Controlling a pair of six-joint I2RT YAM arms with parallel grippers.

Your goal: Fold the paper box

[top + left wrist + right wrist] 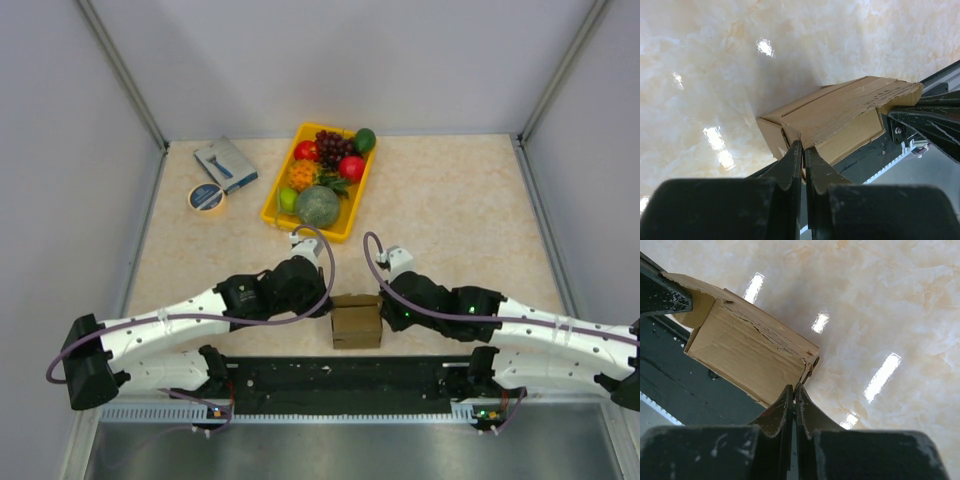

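The paper box (pixel 357 322) is a small brown cardboard box folded into shape, held in the air near the table's front edge between my two grippers. My left gripper (pixel 328 305) is at its left side. In the left wrist view the jaws (pixel 803 146) are closed on the thin edge of the box (pixel 840 115), with cardboard showing in the slit. My right gripper (pixel 383 308) is at its right side. In the right wrist view the jaws (pixel 794 387) are pinched on the corner wall of the box (pixel 745 355). The box's top edges look torn and rough.
A yellow tray (pixel 272 205) full of fruit stands at the back centre. A tape roll (pixel 207 198) and a blue-grey packet (pixel 226 165) lie at the back left. The black base rail (pixel 340 375) runs just in front of the box. Grey walls close in both sides.
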